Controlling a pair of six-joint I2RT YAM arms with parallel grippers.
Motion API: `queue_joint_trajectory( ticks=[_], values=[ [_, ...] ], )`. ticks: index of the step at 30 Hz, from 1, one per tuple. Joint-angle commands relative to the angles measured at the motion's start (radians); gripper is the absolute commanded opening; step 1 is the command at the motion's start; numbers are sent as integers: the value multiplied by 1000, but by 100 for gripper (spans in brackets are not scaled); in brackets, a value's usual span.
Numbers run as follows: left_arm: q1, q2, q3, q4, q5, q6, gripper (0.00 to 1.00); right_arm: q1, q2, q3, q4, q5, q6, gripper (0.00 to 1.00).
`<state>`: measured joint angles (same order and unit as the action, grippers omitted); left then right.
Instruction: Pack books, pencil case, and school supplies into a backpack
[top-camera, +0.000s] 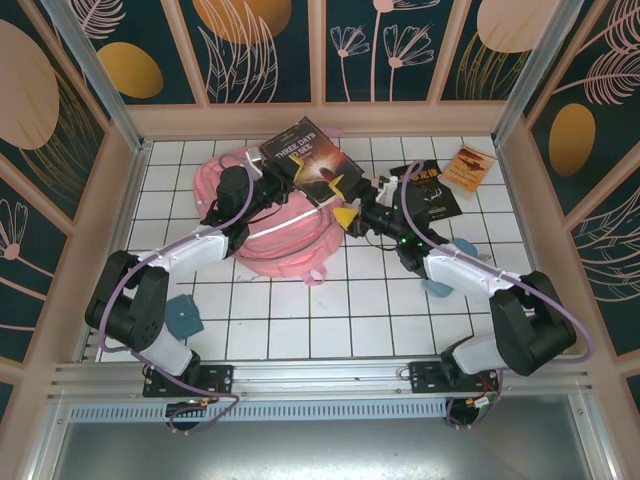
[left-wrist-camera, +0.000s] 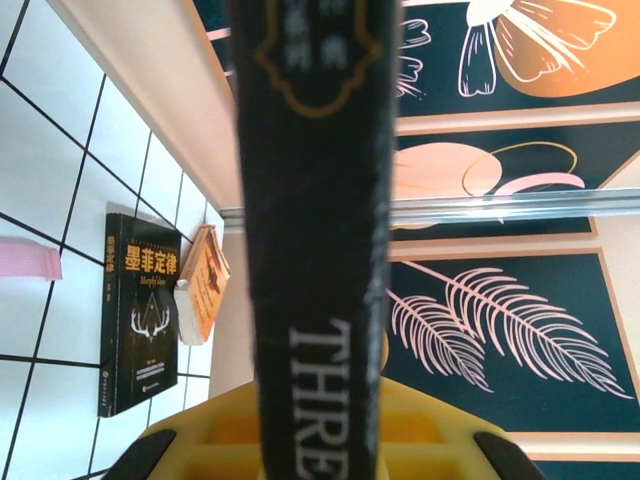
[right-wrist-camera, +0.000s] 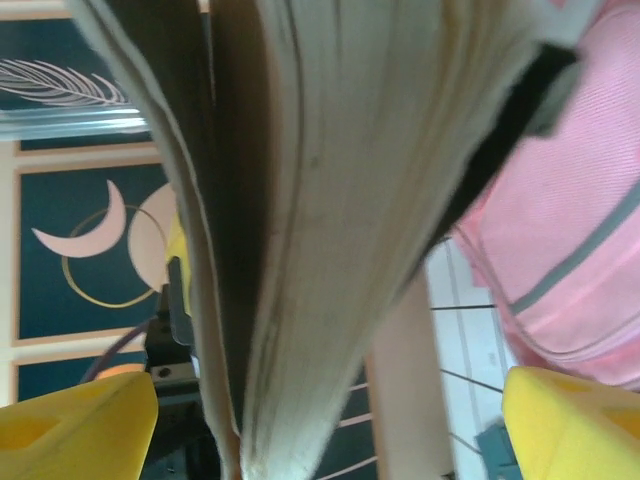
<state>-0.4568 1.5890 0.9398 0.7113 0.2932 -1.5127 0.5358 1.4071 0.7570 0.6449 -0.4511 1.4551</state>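
A dark brownish book (top-camera: 305, 160), its spine (left-wrist-camera: 320, 200) reading "THRE", hangs tilted over the pink backpack (top-camera: 270, 235). My left gripper (top-camera: 272, 185) (left-wrist-camera: 320, 445) is shut on the spine end. At the book's other end my right gripper (top-camera: 345, 203) (right-wrist-camera: 325, 430) is open. Its yellow fingers (right-wrist-camera: 80, 430) stand wide on either side of the page edge (right-wrist-camera: 330, 200). The backpack (right-wrist-camera: 590, 230) lies just beside it. The black book (top-camera: 432, 195) (left-wrist-camera: 140, 310) and the orange booklet (top-camera: 468, 165) (left-wrist-camera: 205, 280) lie at the back right. The blue-teal pencil case (top-camera: 437, 287) is partly hidden under my right forearm.
The white tiled floor (top-camera: 330, 320) is boxed in by patterned walls (top-camera: 400, 50) on three sides. A small blue-teal piece (top-camera: 183, 315) lies at the front left beside my left arm. A pink strap end (top-camera: 316, 277) sticks out of the backpack's near side.
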Motion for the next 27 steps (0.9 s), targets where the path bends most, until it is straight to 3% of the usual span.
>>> queue_joint_trajectory(
  ticks=[1, 6, 13, 18, 27],
  values=[
    [4, -32, 2, 153, -17, -53, 2, 6, 17, 56, 159, 38, 71, 83],
    [4, -38, 2, 157, -17, -61, 2, 31, 20, 20, 273, 104, 137, 70],
    [4, -44, -15, 167, -14, -75, 3, 41, 12, 43, 197, 138, 120, 43],
    [4, -50, -23, 172, 0, -74, 3, 54, 20, 82, 145, 145, 73, 29],
    [5, -66, -37, 164, 17, -76, 4, 59, 56, 111, 86, 172, 31, 27]
  ],
)
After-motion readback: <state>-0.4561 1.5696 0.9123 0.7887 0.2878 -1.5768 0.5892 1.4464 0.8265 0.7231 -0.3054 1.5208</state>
